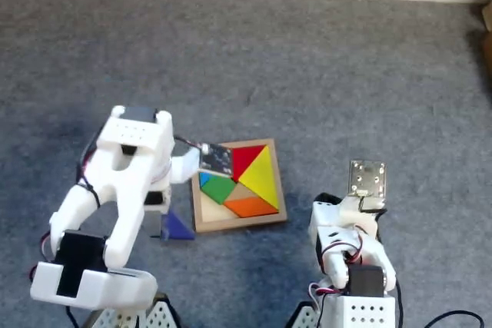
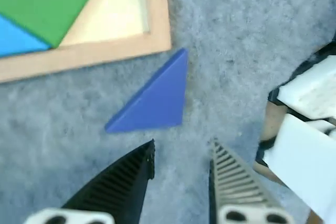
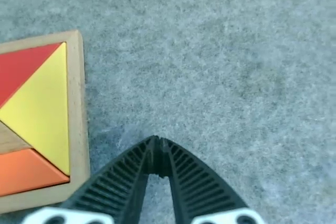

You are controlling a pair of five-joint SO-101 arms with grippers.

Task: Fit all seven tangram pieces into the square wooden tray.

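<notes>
The grey tabletop [image 1: 323,74] carried the square wooden tray [image 1: 240,224], partly filled with coloured pieces [image 1: 261,174]. Beside one tray edge hung the left gripper [image 2: 182,148] — jaws parted, empty; off the opposite edge sat the right gripper [image 3: 157,141], jaws closed on nothing. The blue triangle [image 2: 155,100] lay just outside the tray, before the left gripper.

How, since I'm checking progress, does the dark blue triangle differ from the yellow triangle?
The dark blue triangle lies on the carpet beside the tray; the yellow triangle sits inside it. The dark blue triangle looks smaller than the yellow triangle. Both lie flat.
</notes>
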